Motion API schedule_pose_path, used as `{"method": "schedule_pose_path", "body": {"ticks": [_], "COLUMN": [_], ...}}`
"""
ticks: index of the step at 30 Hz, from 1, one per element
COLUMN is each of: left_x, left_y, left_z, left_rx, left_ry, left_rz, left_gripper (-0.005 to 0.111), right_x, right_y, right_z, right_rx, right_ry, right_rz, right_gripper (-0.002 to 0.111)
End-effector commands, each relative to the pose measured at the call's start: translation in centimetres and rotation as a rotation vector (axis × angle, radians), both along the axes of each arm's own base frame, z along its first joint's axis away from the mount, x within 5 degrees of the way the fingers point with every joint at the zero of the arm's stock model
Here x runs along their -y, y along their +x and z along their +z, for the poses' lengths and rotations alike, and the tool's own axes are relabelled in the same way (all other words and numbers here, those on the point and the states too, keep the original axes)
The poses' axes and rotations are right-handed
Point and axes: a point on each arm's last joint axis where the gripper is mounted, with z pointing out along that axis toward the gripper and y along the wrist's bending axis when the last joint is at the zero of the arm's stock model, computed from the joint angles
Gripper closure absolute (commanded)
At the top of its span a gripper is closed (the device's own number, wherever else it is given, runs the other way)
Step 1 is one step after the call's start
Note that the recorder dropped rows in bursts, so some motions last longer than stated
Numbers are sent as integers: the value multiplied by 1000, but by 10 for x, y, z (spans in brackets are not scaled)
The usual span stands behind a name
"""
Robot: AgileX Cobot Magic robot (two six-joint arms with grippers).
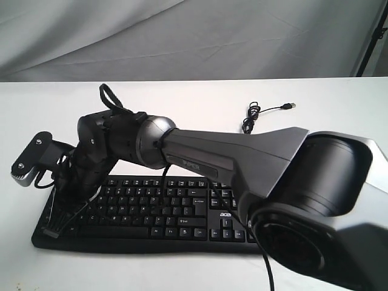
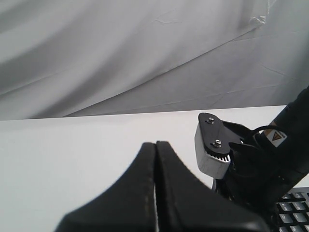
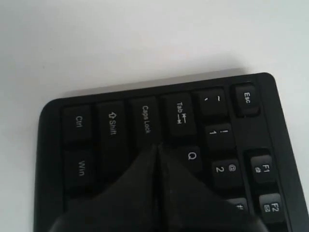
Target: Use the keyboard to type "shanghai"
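Note:
The black keyboard (image 1: pixel 159 210) lies along the front of the white table (image 1: pixel 200 97). My right arm reaches across it to its left end. The right gripper (image 1: pixel 56 228) is shut, with nothing between its fingers. In the right wrist view its closed tips (image 3: pixel 157 147) point down at the keys just below Caps Lock (image 3: pixel 146 119), beside Q (image 3: pixel 192 155); whether they touch a key is hidden. My left gripper (image 2: pixel 155 144) is shut and empty, held over bare table. A corner of the keyboard (image 2: pixel 292 213) shows at the edge of the left wrist view.
The keyboard's thin black cable (image 1: pixel 250 116) lies coiled behind it, its USB plug (image 1: pixel 291 105) loose on the table. The right arm's large grey body (image 1: pixel 315 182) fills the front right. Its wrist camera mount (image 2: pixel 211 151) is close to the left gripper. A grey cloth hangs behind.

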Motion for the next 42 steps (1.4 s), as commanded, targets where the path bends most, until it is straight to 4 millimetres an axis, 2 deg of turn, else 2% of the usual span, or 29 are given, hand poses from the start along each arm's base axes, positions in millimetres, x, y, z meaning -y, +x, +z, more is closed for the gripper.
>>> {"method": "schedule_pose_path", "body": {"ticks": [1, 15, 17, 24, 27, 31, 35, 39, 42], "left_x": [0, 0, 0, 0, 0, 0, 0, 0, 0], "left_y": [0, 0, 0, 0, 0, 0, 0, 0, 0], "left_z": [0, 0, 0, 0, 0, 0, 0, 0, 0], "left_rx": [7, 7, 7, 7, 7, 7, 7, 7, 7], "left_ry": [-9, -9, -9, -9, -9, -9, -9, -9, -9], "left_rz": [-7, -7, -7, -7, -7, -7, -7, -7, -7], "left_gripper": [107, 107, 107, 107, 107, 107, 107, 107, 107], "right_x": [-1, -1, 0, 19, 33, 60, 86, 95, 95], "right_y": [-2, -2, -2, 1, -2, -10, -17, -21, -22], "right_z": [-1, -2, 7, 66, 78, 73, 59, 42, 40], "right_rx": [-14, -15, 4, 118, 111, 104, 82, 14, 0], "right_ry": [-2, -6, 1, -66, -82, -84, -35, -50, -52], "right_rz": [7, 9, 15, 12, 1, -32, -99, -137, -142], "right_gripper": [108, 108, 108, 108, 108, 108, 108, 108, 108]}}
